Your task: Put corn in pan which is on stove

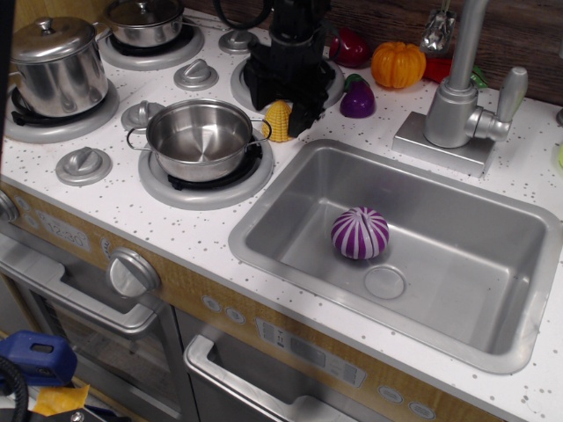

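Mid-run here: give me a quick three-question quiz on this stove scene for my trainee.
1. True or false: the corn is already inside the pan.
2. What lies in the sink? A) orange pumpkin B) purple-and-white striped ball C) corn
3. On which side of the pan, as the camera sees it, does the corn sit?

Key:
1. False. It sits on the stove beside the pan's right handle, with the gripper around it.
2. B, the ball.
3. The right.
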Available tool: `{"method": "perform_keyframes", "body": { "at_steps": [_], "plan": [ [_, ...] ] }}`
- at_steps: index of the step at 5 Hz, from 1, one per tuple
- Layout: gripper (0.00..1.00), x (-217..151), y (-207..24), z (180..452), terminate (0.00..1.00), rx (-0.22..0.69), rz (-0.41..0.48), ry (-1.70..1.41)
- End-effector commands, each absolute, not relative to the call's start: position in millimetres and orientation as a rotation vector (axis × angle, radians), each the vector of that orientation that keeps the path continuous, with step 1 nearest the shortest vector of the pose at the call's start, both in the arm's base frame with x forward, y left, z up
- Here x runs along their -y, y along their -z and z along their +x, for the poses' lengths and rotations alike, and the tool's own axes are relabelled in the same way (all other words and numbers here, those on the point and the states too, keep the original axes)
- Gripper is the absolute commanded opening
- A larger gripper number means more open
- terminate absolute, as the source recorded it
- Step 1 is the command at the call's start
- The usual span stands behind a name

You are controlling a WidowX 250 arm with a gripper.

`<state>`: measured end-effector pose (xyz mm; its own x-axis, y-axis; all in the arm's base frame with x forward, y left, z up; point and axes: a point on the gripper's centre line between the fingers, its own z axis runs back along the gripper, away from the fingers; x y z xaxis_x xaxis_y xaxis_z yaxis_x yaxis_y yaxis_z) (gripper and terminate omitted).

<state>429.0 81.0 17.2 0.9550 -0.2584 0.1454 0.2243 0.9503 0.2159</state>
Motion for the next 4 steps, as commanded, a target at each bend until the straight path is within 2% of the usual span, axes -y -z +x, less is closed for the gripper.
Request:
{"method": "perform_keyframes", "body": {
  "at_steps": [1, 2, 4],
  "plan": [
    [0.00, -86, -37, 440, 0.00, 0.245, 0.204, 0.237],
    [0.00, -87, -43, 437, 0.00, 0.250, 0.220, 0.232],
    [0.00, -99, -98, 415, 0.00, 0.242, 0.403, 0.226]
  ]
}}
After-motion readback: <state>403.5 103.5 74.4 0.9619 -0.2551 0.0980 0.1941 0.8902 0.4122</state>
